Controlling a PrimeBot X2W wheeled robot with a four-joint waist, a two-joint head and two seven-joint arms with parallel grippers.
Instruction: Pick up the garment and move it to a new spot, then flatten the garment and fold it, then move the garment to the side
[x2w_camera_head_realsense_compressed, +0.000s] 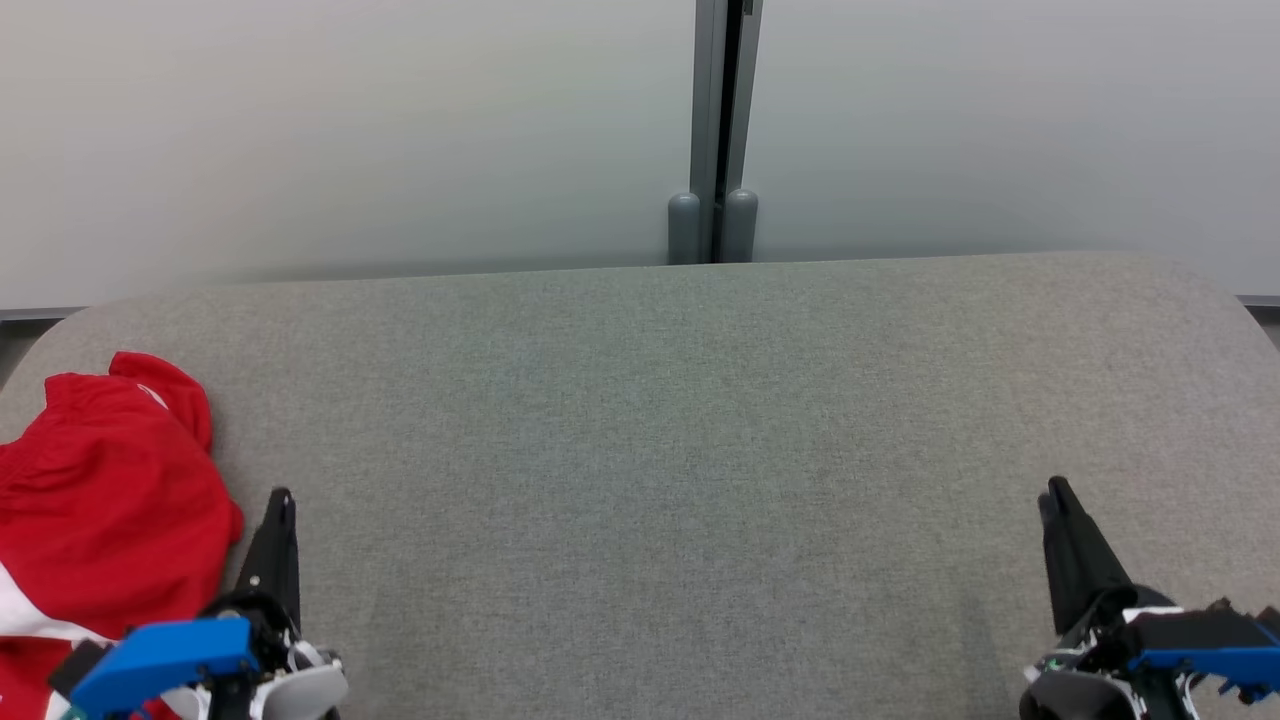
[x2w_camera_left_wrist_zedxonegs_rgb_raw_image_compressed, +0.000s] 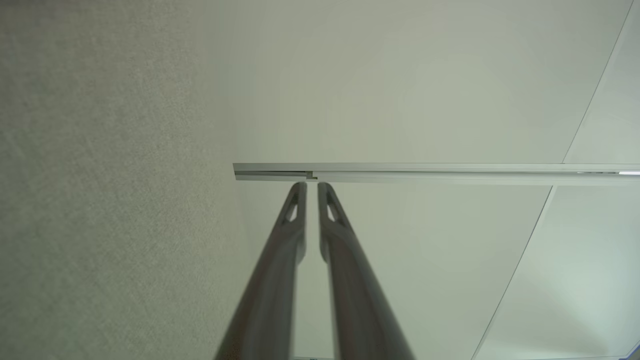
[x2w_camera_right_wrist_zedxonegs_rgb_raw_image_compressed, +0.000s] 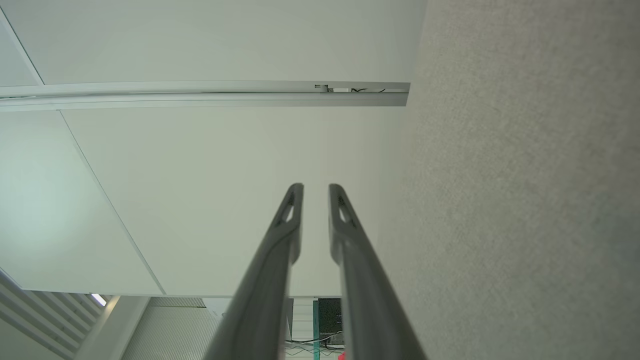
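The garment (x2w_camera_head_realsense_compressed: 100, 500) is red with a white stripe and lies crumpled at the left end of the grey fabric table (x2w_camera_head_realsense_compressed: 660, 450). My left gripper (x2w_camera_head_realsense_compressed: 283, 497) hovers just right of it, apart from the cloth. In the left wrist view its fingers (x2w_camera_left_wrist_zedxonegs_rgb_raw_image_compressed: 312, 186) stand slightly open with a narrow gap and nothing between them. My right gripper (x2w_camera_head_realsense_compressed: 1055, 492) hovers at the right side of the table, far from the garment. In the right wrist view it (x2w_camera_right_wrist_zedxonegs_rgb_raw_image_compressed: 316, 187) is also slightly open and holds nothing.
A pale wall runs behind the table, with a grey post (x2w_camera_head_realsense_compressed: 715, 130) at its middle. The table's rounded corners show at the far left and far right. The wide grey surface stretches between my two grippers.
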